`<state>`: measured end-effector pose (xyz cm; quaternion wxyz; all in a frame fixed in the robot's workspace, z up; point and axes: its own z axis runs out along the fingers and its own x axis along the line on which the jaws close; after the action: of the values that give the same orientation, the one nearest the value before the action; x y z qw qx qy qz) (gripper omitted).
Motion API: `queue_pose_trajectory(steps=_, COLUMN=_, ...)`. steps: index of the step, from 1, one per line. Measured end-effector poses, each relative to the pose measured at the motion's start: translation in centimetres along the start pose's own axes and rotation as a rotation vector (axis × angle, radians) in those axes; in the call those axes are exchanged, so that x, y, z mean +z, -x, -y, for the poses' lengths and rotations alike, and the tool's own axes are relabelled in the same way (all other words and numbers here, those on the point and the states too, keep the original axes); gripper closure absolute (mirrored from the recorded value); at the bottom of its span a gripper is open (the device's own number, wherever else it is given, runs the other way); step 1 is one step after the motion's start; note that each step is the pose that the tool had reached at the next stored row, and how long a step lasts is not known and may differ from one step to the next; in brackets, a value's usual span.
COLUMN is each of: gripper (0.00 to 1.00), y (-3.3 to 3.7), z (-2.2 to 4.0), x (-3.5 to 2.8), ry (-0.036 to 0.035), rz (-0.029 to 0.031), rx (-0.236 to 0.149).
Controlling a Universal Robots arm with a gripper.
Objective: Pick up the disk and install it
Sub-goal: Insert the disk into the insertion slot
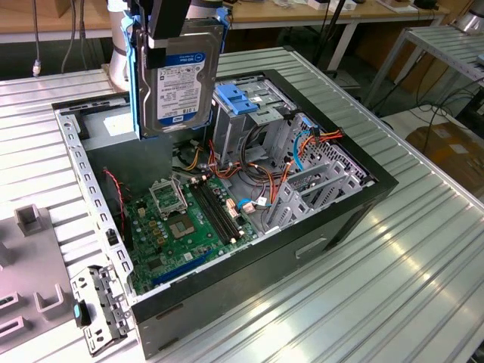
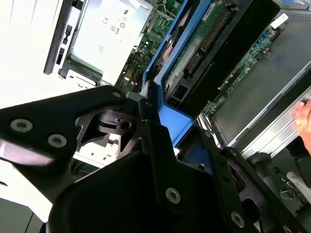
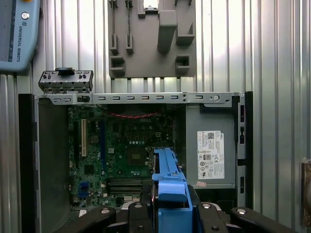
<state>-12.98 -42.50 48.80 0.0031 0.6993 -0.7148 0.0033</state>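
Count: one disk (image 1: 180, 83), clamped in the one hand (image 1: 180, 39). Below the hand: one open computer case (image 1: 249, 280) holding one motherboard (image 1: 181, 227), one power-supply box (image 3: 210, 155) and one drive cage (image 1: 253, 113). One grey fixture plate (image 3: 150, 48) beside the case.

A ribbed metal table (image 1: 423, 249) catches bright glare, with wooden benches (image 1: 68, 19) behind and a cardboard box (image 1: 446, 144) at the exterior view's right.

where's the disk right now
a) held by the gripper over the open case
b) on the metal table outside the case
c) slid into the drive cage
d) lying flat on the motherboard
a: in the exterior view the disk hangs upright, clamped at its top by the gripper, raised over the open computer case and not seated in the drive cage.
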Motion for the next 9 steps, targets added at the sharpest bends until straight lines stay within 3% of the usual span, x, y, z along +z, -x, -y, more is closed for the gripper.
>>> queue_pose_trajectory(steps=9, gripper=0.63, y=-0.13, z=0.0, x=0.0, ry=0.0001, rz=-0.0001, rx=0.0)
